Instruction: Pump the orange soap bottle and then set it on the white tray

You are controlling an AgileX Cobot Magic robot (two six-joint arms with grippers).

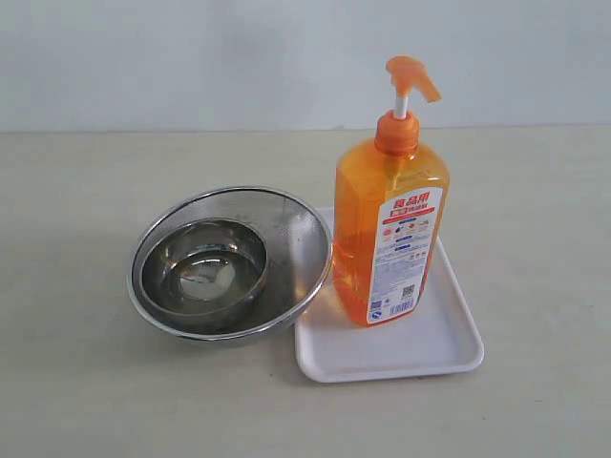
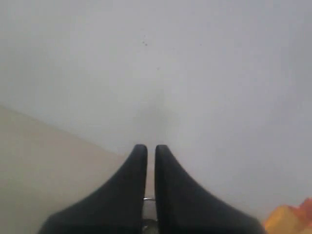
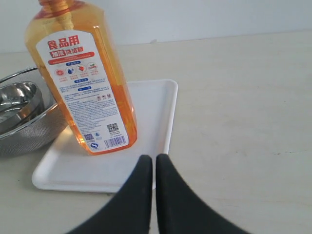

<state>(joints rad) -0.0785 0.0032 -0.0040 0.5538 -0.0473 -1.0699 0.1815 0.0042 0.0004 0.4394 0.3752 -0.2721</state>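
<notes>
orange soap bottle (image 1: 389, 234) stands upright on the white tray (image 1: 449, 336) (left side, beside the steel bowl (image 1: 302, 250)), left gripper (image 2: 150, 148) and right gripper (image 3: 154, 158) pressed together empty, so a stray arm bump could tip it

orange soap bottle (image 1: 390, 229) (upright) on white tray (image 1: 441, 348)

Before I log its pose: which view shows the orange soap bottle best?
The exterior view: the whole orange soap bottle, pump to base, upright on the white tray. The right wrist view crops off the pump; the left wrist view catches only a blurred orange sliver.
</notes>
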